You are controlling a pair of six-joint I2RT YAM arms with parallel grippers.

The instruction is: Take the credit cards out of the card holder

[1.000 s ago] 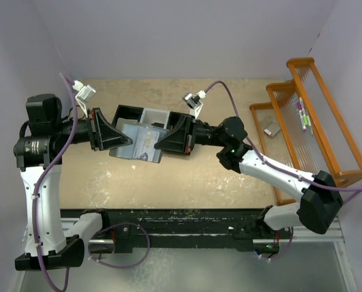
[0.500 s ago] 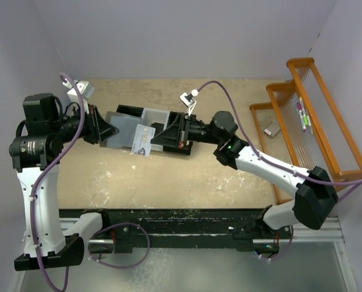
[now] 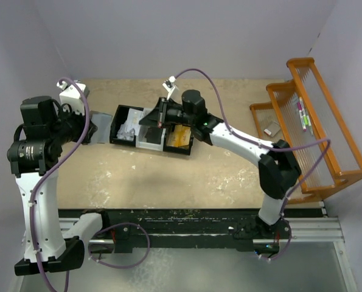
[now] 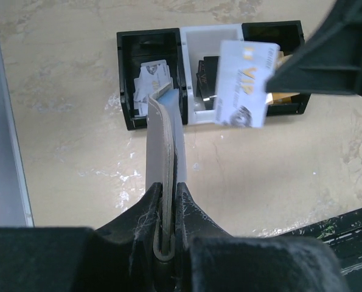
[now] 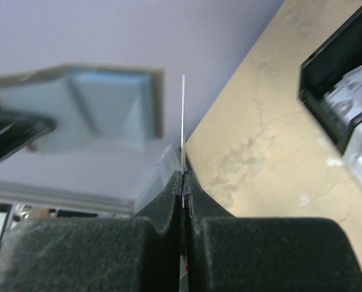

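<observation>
Now the card's out. A sec ago both sets of jaws met over the card holder (image 3: 100, 126) w/ the white VIP card (image 4: 244, 83) only partway drawn. At this moment the card is fully clear of the holder and the two have split apart.

- **Holder:** the left jaws are clenched on it near its fold, edge-on in the left wrist view. They have pulled back toward 9 o'clock, so it hangs just off the 9 o'clock end of the bin tray (image 3: 121, 109). It looks held above the desk (image 3: 229, 176), not lying on it.
- **Card:** the right jaws are clamped tight on its lower edge; the right wrist view shows it as a thin upright line betw. them. They have swung toward 11 o'clock, over the tray.
- **Card vs. tray:** from the left wrist cam the card hangs in front of the white middle compartment and the one at 3 o'clock of it. Its height above them can't be told.

The tray already has contents: a white card (image 4: 154, 79) in the 9 o'clock compartment, a dark card (image 4: 208, 68) in the middle, and orange-gold cards (image 3: 178, 137) at the 3 o'clock end.

So extraction of this card is done; next is prob. sorting it. White goes w/ white, I'd guess, so a shift toward 9 o'clock before release. Whether more cards remain in the holder can't be seen, since it hangs open but blurred in the right wrist view. Risk: a thin card let go from height may flutter past the rim.
</observation>
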